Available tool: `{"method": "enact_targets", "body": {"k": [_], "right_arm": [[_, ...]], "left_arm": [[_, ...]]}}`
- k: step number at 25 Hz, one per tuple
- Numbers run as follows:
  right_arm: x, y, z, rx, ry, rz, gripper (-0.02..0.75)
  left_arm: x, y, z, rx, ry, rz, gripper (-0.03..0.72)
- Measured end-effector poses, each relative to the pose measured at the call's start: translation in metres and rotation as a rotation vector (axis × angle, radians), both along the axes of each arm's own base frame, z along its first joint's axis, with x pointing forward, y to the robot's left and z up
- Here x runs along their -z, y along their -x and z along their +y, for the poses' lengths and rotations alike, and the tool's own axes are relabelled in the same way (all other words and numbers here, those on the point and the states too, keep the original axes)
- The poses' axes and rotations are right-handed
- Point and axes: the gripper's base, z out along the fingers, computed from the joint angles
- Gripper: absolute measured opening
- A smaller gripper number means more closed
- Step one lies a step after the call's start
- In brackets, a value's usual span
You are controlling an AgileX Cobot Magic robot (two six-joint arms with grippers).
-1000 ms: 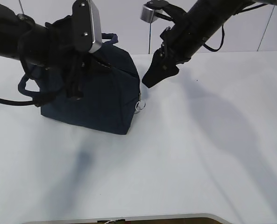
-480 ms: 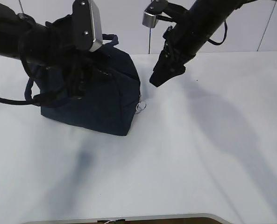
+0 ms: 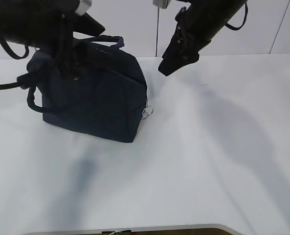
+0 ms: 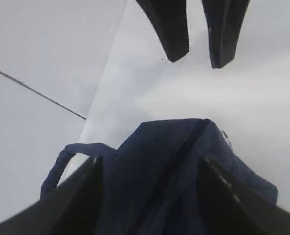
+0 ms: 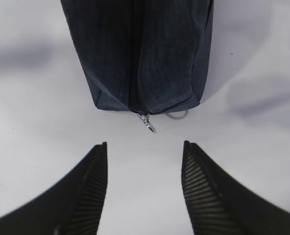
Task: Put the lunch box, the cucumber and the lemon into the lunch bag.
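The navy lunch bag [image 3: 98, 105] stands on the white table at the left, its top seam drawn together and the silver ring pull [image 3: 146, 112] hanging at its right end. My left gripper [image 4: 151, 159] hovers over the bag's top [image 4: 169, 166], open, its fingers spread to either side of the fabric and gripping nothing. In the air to the right of the bag hangs my right gripper [image 3: 167, 68], also open and empty; in its own view the gripper [image 5: 145, 144] points at the bag's end [image 5: 140, 54] and the ring pull [image 5: 148, 125]. Lunch box, cucumber and lemon are out of view.
One loop handle [image 3: 32, 100] droops off the bag's left side, the other [image 3: 113, 40] stands at its back. The white table [image 3: 208, 161] stretches to the right and front. A pale wall [image 3: 130, 19] runs behind it.
My left gripper has opened from shut and lifted up off the bag's top. The right arm has risen and drawn back from the bag's right end, jaws unchanged.
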Motion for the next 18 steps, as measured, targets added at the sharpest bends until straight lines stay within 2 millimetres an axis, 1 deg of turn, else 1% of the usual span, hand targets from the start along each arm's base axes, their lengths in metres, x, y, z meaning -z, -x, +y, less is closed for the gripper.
{"method": "enact_targets", "body": {"k": [4,7,10,15,18], "right_arm": [[-0.017,0.007,-0.002,0.003,-0.008,-0.033,0.399],[-0.031,0.014,-0.005,0.009,-0.01,-0.062,0.399],[-0.048,0.023,-0.009,0.02,-0.006,-0.097,0.399],[-0.082,0.045,-0.016,0.045,-0.026,-0.159,0.399],[-0.1,0.065,-0.022,0.048,-0.026,-0.194,0.399]], "left_arm": [[-0.015,0.014,0.007,0.003,-0.015,0.03,0.421],[-0.019,0.027,0.013,0.015,-0.082,0.089,0.41],[-0.023,0.037,0.025,-0.002,-0.192,0.103,0.405],[-0.045,0.051,0.049,-0.132,-0.293,0.052,0.404],[-0.06,0.061,0.062,-0.237,-0.288,0.028,0.404]]}}
